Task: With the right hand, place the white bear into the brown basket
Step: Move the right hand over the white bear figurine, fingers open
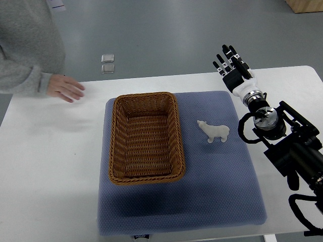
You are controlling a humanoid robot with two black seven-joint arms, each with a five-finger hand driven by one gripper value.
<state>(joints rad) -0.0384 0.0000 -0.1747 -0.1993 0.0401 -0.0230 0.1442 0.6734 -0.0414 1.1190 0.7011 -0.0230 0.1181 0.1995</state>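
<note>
A small white bear (214, 131) stands on the blue mat (222, 176), just right of the brown wicker basket (117, 141). The basket holds nothing. My right hand (231, 63) is raised over the table's far right, beyond the mat's far edge and well apart from the bear. Its fingers are straight and spread, holding nothing. Its black arm (287, 146) runs in from the right edge. My left arm does not show.
A person in a grey sleeve (22, 55) holds a hand (65, 88) over the white table (45, 166) at the far left. Two small square fittings (107, 64) lie on the floor beyond the table.
</note>
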